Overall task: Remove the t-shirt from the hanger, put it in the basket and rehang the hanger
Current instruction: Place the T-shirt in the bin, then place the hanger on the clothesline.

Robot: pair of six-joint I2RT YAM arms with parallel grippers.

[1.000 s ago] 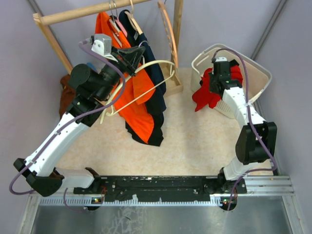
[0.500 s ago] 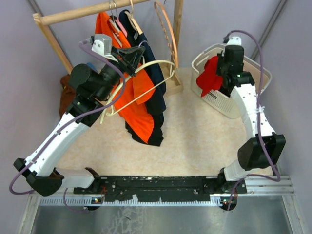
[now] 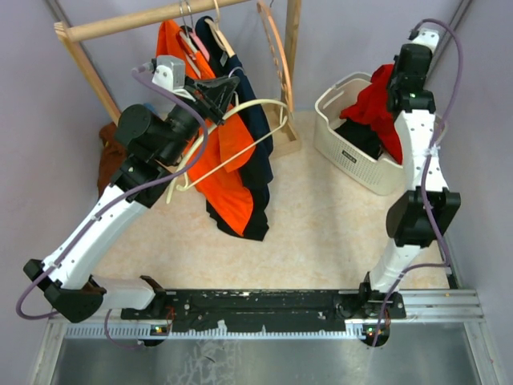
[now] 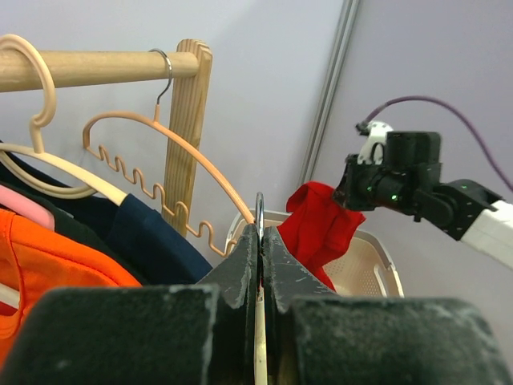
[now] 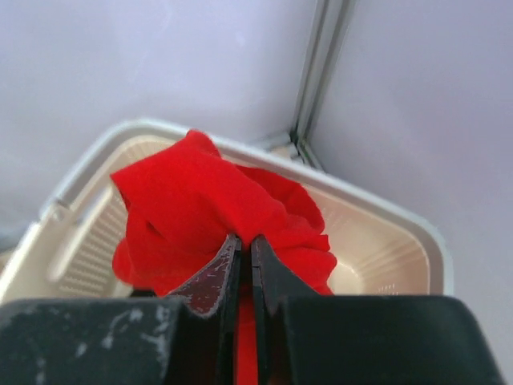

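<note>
Top view, arms: two; left gripper (image 3: 213,95) at 11 o'clock, right gripper (image 3: 398,87) at 2 o'clock.
Top view, left pincer: pressed together on one thin curved cream hanger (image 3: 240,152), which lies across the hanging clothes.
Top view, right pincer: fingertips buried in one crumpled red t-shirt (image 3: 370,104); the grip itself cannot be told here.
Top view, t-shirt place: off the cream hanger, held up over one white slatted plastic basket (image 3: 341,151), its lower folds hanging inside.
Top view, clothes on the round wooden rail (image 3: 136,22): one orange, one black and one navy garment (image 3: 260,152); one brown garment (image 3: 108,160) sits at 9 o'clock.

Left wrist view, left gripper (image 4: 259,241): both fingers closed flat on the cream hanger strip (image 4: 260,353), one metal hook rising between them.
Left wrist view, rail (image 4: 88,68): one tan scalloped hanger (image 4: 160,132) hooked on at 11 o'clock, one cream hook at 10 o'clock.
Left wrist view, 3 o'clock: right gripper (image 4: 346,191) holding the red t-shirt (image 4: 321,228) above the basket (image 4: 378,258).

Right wrist view, right gripper (image 5: 240,245): two dark fingers nearly together, pinching a fold of the red t-shirt (image 5: 208,208).
Right wrist view, basket (image 5: 393,212): one, directly behind the cloth.
</note>
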